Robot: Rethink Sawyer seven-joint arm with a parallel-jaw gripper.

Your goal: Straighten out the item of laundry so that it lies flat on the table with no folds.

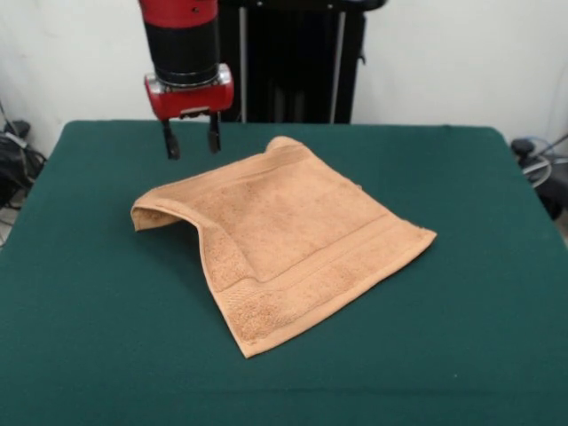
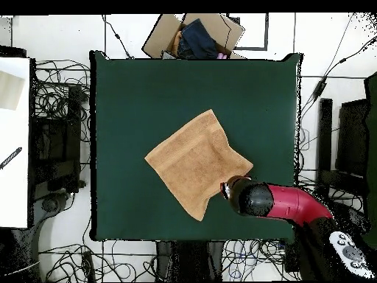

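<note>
Hanging upright, gripper (image 1: 190, 139) seemingly open, just beside towel (image 1: 284, 232)

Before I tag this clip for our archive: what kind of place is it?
Most likely a robotics lab, not a home. A red robot arm hangs over a green table holding only a towel, and loose cables sprawl across the floor around it.

No legible text, label, brand, number or sign anywhere.
</note>
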